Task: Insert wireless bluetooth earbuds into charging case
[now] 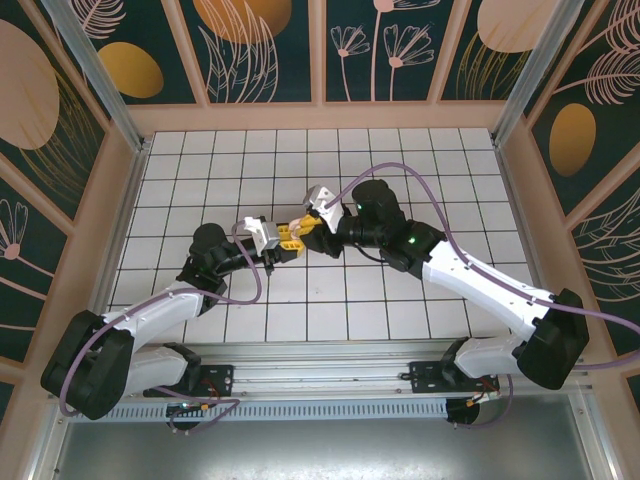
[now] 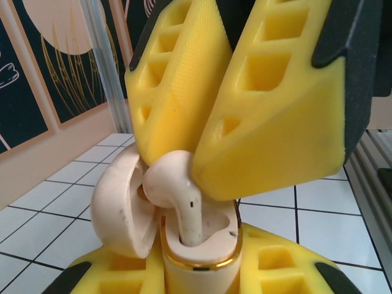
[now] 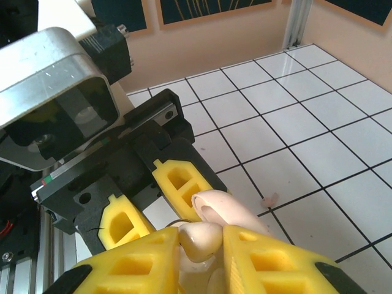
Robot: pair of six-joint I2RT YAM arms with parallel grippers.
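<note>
Partly hidden, earbud (image 2: pixel 173 181) stem in charging case (image 2: pixel 211 240), base cropped.

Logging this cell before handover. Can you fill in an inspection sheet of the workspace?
Surface: white tiled table, no damage seen.
Job's things: case open, lid swung aside; earbud stem in case, head above rim.
Clutter: small pink bit on a tile, too small to identify.
Claws: left claw shut on case; right claw shut on earbud.
Cables: purple cables loop off both arms; no snag seen.
Surroundings: patterned walls, metal frame posts.
</note>
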